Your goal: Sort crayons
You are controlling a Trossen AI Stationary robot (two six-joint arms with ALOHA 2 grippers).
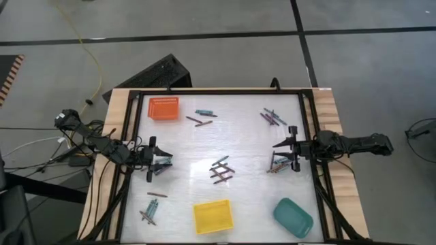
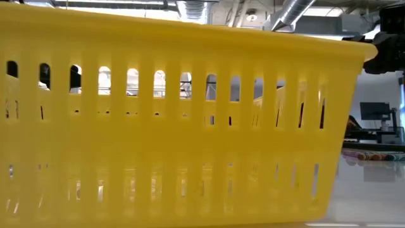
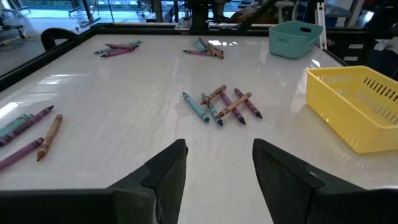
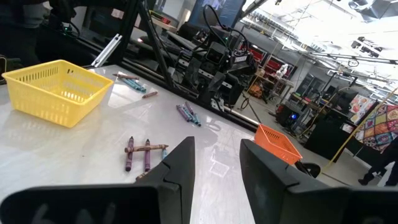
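Note:
Crayons lie flat on the white table in several loose clusters: one at the middle (image 1: 221,170) (image 3: 224,104), two toward the far edge (image 1: 204,117) (image 1: 274,117), one near the left corner (image 1: 151,207). A few lie beside each gripper (image 3: 31,134) (image 4: 146,152). My left gripper (image 1: 155,163) (image 3: 217,174) stands open at the table's left edge, pointing across the table, with nothing between its fingers. My right gripper (image 1: 293,148) (image 4: 217,162) stands open at the right edge, facing it, also with nothing in it.
An orange tray (image 1: 163,107) stands at the far left, a yellow tray (image 1: 212,216) at the near edge's middle and a teal tray (image 1: 293,216) at the near right. The yellow tray (image 2: 177,120) fills the low view. A dark frame (image 1: 218,90) runs round the table.

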